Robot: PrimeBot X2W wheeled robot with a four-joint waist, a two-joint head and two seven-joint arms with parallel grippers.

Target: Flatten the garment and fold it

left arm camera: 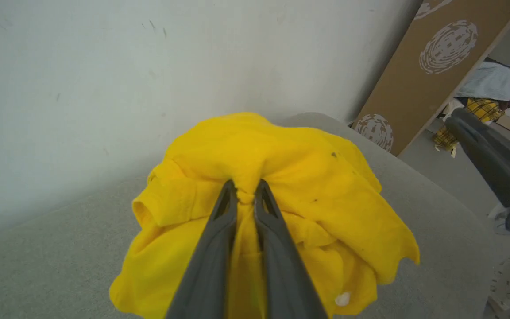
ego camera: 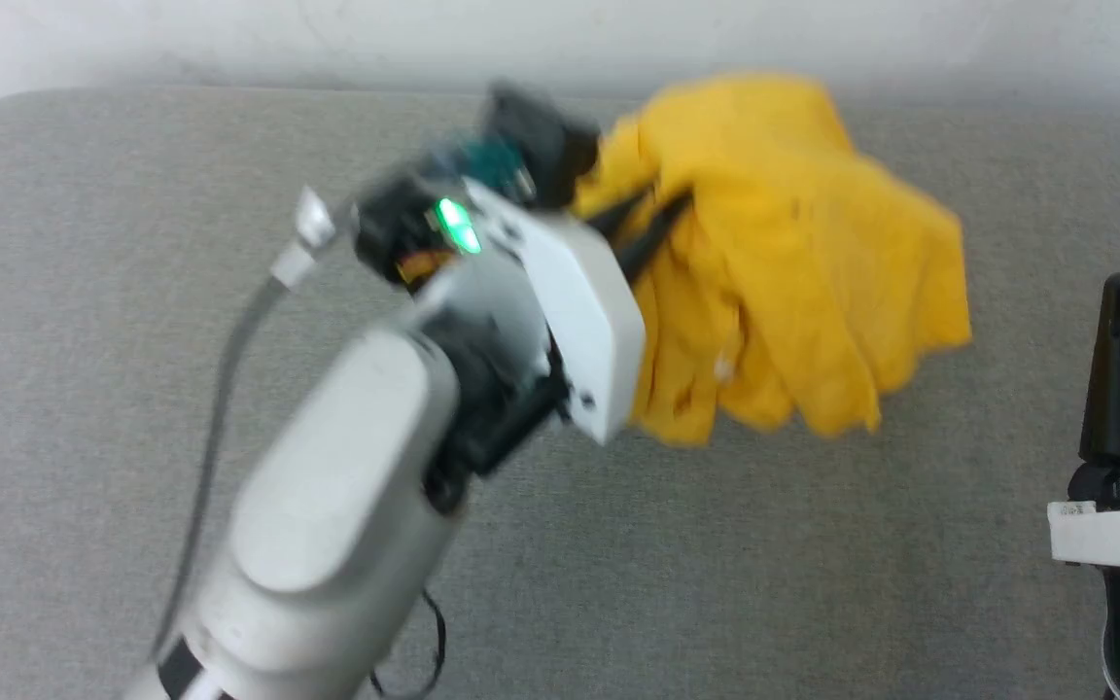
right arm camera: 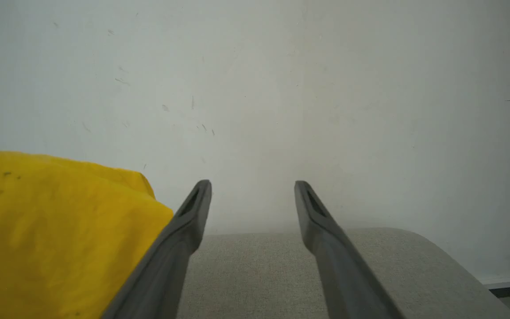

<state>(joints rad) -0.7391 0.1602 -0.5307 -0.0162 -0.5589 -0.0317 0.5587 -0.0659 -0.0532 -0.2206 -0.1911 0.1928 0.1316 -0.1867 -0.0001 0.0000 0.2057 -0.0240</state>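
Crumpled bright yellow cotton garment (ego camera: pixel 793 262) bunched upper centre over grey fabric surface (ego camera: pixel 84 292), shape lost in folds; left jaws pinching a fold; right jaws wide apart, empty, cropped lower right.

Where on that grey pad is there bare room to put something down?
The grey pad is bare across its whole left side, bordered by the left arm, and along the near strip between that arm and the open right gripper. It is crowded at the far middle, where the left gripper pinches the bunched garment.
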